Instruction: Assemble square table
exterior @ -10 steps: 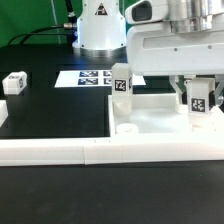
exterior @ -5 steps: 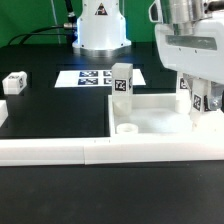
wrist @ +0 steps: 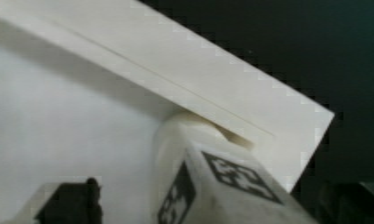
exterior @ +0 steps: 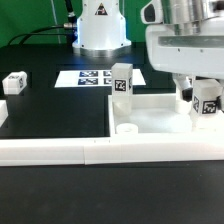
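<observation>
The square table's white slab [exterior: 150, 117] lies flat behind the front wall, its rim and a corner hole [exterior: 127, 129] showing. One tagged leg post [exterior: 122, 81] stands upright at the slab's far corner on the exterior view's left. A second tagged leg post [exterior: 208, 104] stands upright at the far corner on the exterior view's right. My gripper [exterior: 203, 90] hangs over a third post, at the near right corner, and is open. In the wrist view the post [wrist: 210, 180] stands on the slab [wrist: 95, 110] with a gap to each dark finger [wrist: 68, 200].
A loose tagged leg post [exterior: 14, 82] lies on the black table at the exterior view's left. The marker board [exterior: 92, 78] lies flat behind the slab. A long low white border wall [exterior: 90, 151] runs along the front. The robot's white base [exterior: 100, 25] stands at the back.
The jaws have spread apart and let go of the leg post at the exterior view's right. The post stays upright on the slab's corner. The gripper body has shifted slightly.
</observation>
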Robot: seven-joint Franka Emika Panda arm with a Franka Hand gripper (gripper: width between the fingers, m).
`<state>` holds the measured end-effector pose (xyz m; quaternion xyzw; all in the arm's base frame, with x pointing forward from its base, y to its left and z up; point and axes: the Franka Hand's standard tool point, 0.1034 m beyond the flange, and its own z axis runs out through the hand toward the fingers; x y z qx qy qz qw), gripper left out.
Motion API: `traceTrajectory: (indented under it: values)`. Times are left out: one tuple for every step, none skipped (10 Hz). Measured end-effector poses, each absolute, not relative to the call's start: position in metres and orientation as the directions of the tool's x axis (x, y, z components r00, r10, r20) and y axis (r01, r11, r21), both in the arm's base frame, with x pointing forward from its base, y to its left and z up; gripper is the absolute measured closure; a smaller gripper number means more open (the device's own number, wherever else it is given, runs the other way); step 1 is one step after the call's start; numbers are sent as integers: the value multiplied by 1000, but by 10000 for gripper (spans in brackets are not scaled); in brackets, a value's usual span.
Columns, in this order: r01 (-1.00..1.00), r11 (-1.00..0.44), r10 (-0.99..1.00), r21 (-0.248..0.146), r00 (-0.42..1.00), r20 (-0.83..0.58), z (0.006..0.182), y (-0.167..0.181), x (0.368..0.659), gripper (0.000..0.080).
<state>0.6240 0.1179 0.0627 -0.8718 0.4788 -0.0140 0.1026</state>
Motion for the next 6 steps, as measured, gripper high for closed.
traceTrajectory:
  values:
    - [-796,-572,-803,-196,593,-62,62,118,624,157]
    - [-759,-620,-767,-199,639,-49,62,117,624,157]
    - [-700,-685,-709,-202,704,-31,62,117,624,151]
    - [-604,-773,-614,-191,789,-9,63,118,623,151]
    - [-450,-879,-458,-156,889,22,67,121,623,150]
    - [-270,-954,-280,-133,958,58,68,122,625,150]
